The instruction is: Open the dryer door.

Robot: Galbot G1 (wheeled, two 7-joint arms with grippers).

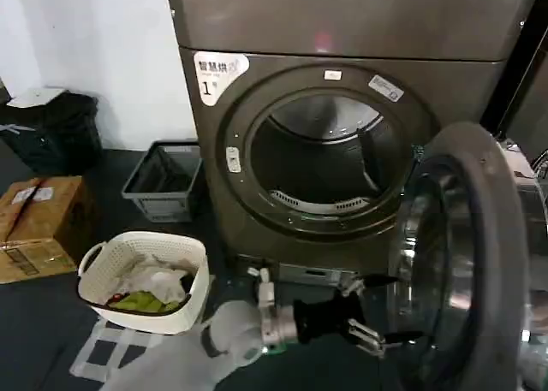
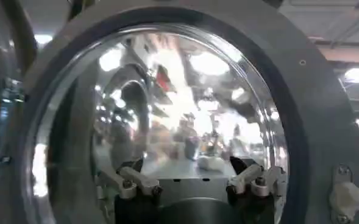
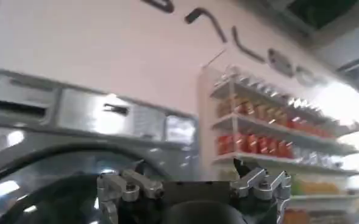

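From the head camera I have the big bronze-grey front-loading dryer [image 1: 342, 151], the one with the white sticker marked "1", straight ahead, and its large round porthole door [image 1: 467, 263] with the wide chrome rim and dark domed glass is already swung well out on the robot's right, leaving the drum opening fully exposed. My left gripper [image 1: 377, 310] sits low in front of the machine, its fingers spread apart with one above and one below, tips reaching to the door's near edge; I read them as released, not clamped on anything, though whether a tip actually touches the rim I cannot tell. The left wrist camera backs this up: both fingertips [image 2: 130, 181] stand wide apart, looking straight into the curved inner glass of the door [image 2: 179, 109]. So I judge the opening step to be essentially done, or in its last stretch (the door looks close to square with the machine front). What comes next, as I see it, is either a final nudge outward along the hinge arc or a clean retreat of the left arm without dragging the door back. The right gripper [image 3: 191, 185] is moving fast with its jaws parted, facing a machine front and some stocked shelves [image 3: 270, 128] beyond. A white laundry basket [image 1: 145, 280] sits on the floor to the left, well apart from the arm.
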